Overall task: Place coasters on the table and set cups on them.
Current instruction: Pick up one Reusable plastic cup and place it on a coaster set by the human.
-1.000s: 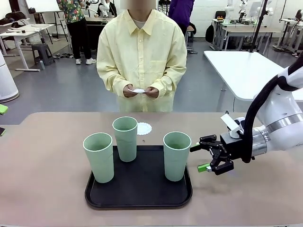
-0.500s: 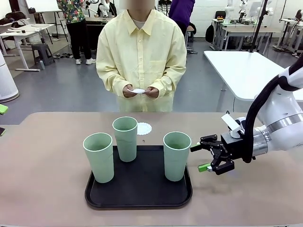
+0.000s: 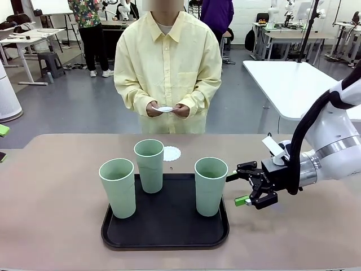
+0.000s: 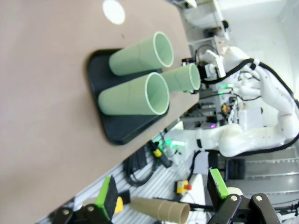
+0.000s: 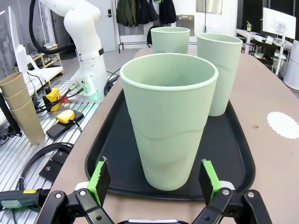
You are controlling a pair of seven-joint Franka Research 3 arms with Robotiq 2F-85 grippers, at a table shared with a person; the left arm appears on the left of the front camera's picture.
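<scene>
I take the black tray [image 3: 163, 237] as my mark. Three green cups stand upright on it: the right-end cup [image 3: 210, 186], the back cup [image 3: 149, 165] and the left-end cup [image 3: 118, 187]. My right hand [image 3: 237, 189] hangs just off the tray's right edge, spread fully open with nothing in it. Its fingers lie level and point straight at the right-end cup. In the wrist view that cup sits squarely in the gap between them, close but untouched. The cup's long axis is vertical, so I judge a sideways close on its lower wall is the way in. My left hand [image 4: 163, 189] is also wide open and empty, well apart from the tray, so the right arm is plainly the nearer. One white coaster [image 3: 171, 153] lies flat on the desk [image 3: 51, 226] just behind the tray's back edge, beside the back cup. The person beyond the tray holds a second coaster [image 3: 165, 108].
</scene>
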